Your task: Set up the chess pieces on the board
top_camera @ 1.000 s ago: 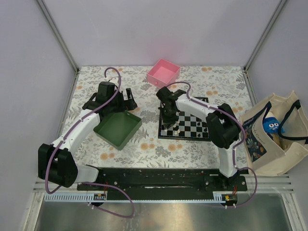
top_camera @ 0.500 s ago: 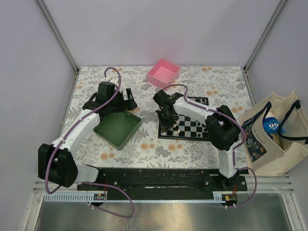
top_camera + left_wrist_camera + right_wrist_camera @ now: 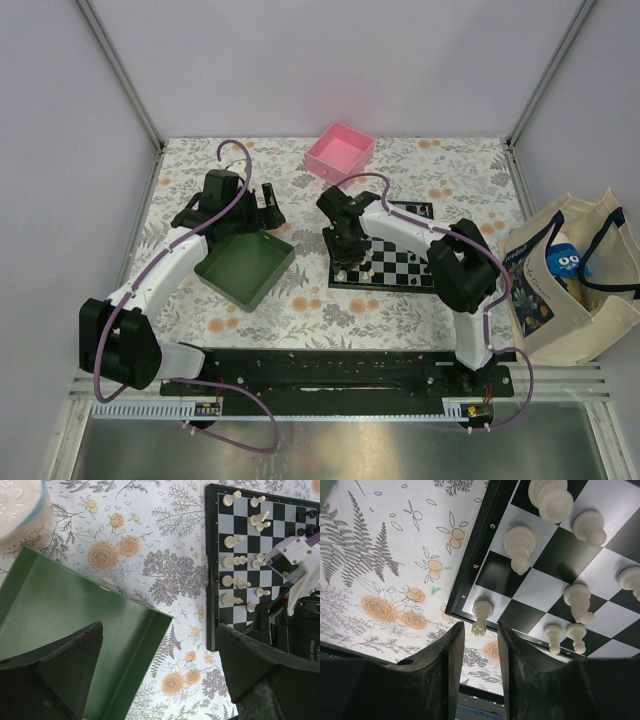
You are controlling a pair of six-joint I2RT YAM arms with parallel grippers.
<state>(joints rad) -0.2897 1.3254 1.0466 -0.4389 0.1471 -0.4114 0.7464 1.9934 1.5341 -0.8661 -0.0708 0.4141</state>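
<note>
Floral desk point(image 3: 300, 300) inside a walled booth. Over the green tray point(image 3: 75, 605), left of the board point(image 3: 212, 580), left fingers point(image 3: 65, 670) are spread wide and empty. At board's near-left corner, right fingers point(image 3: 445, 670) are parted around the top of a white rook point(image 3: 481, 611) on the corner square, gaps either side. More white pieces point(image 3: 230, 542) stand on board's left side. Beyond board, pink box point(image 3: 340, 152).

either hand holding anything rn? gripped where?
Nothing held. Right hand is open, fingers either side of the cream piece on the board corner square, not gripping it. Left hand open over the green tray, empty.
</note>
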